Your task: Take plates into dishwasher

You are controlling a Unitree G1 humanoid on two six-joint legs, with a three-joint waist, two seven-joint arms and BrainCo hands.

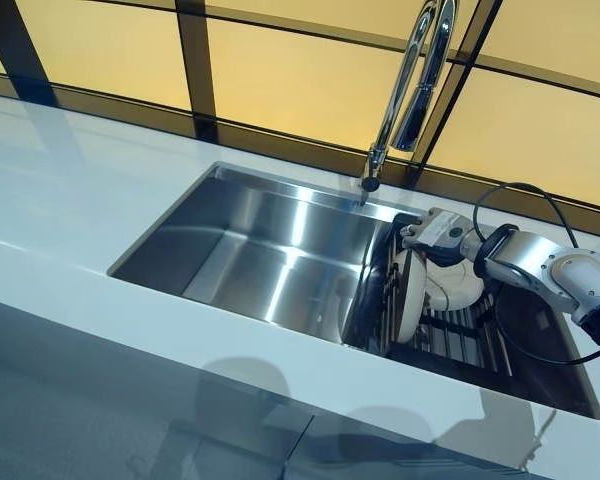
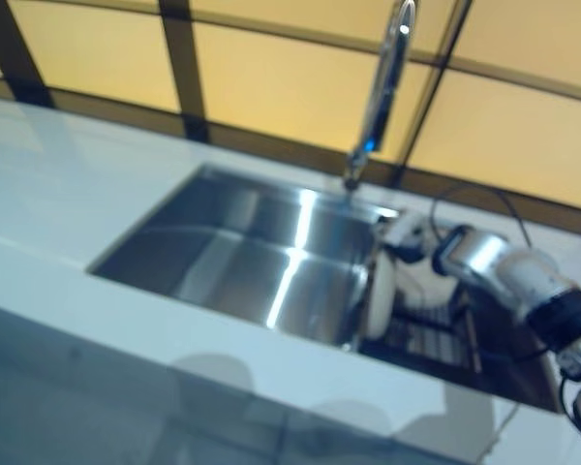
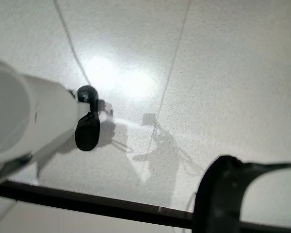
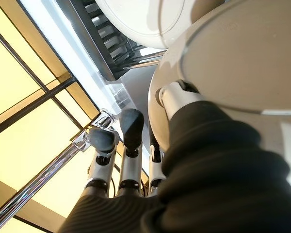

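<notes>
A white plate (image 1: 410,296) stands on edge at the left end of the dark dish rack (image 1: 472,345) in the sink's right part. A second white plate (image 1: 462,284) leans behind it. My right hand (image 1: 432,230) is at the upright plate's top rim. The right wrist view has the thumb (image 4: 177,97) pressed on the plate's face (image 4: 242,53) and the fingers (image 4: 131,127) past its rim on the other side. My left hand (image 3: 87,127) appears only in its wrist view, over the pale floor, holding nothing.
The steel sink basin (image 1: 270,250) lies left of the rack, set in a white counter (image 1: 60,190). A tall chrome faucet (image 1: 412,90) rises behind the sink, just above my right hand. Yellow panels with dark frames run along the back.
</notes>
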